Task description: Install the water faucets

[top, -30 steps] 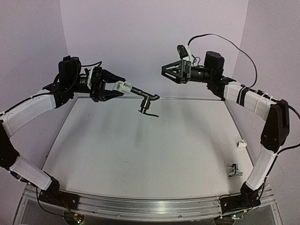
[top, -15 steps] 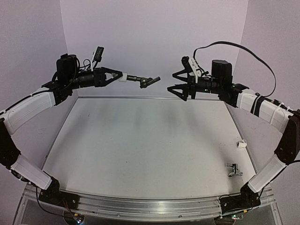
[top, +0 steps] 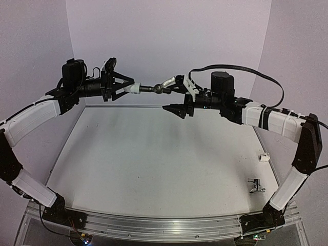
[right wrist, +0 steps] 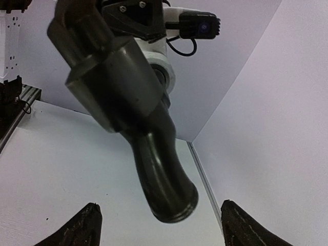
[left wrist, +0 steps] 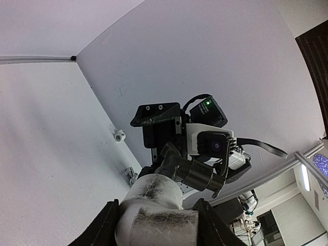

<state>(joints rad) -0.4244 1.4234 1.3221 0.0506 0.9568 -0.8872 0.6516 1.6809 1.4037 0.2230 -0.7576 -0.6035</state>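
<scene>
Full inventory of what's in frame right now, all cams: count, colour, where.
dark grey-black metal faucet: 1, dark grey-black, in the air over the table's far edge, sticking out of the held fitting
white cylindrical plastic fitting: 1, white, clamped in the left gripper
shiny silver metal faucet: 1, silver, on the table near its right edge
small white plastic fitting: 1, white, on the table by the right edge, beyond the silver faucet
table: 1, pale grey
left gripper: 1, black, shut on the cylindrical fitting
right gripper: 1, black, open, jaws spread around the dark faucet's free end
</scene>
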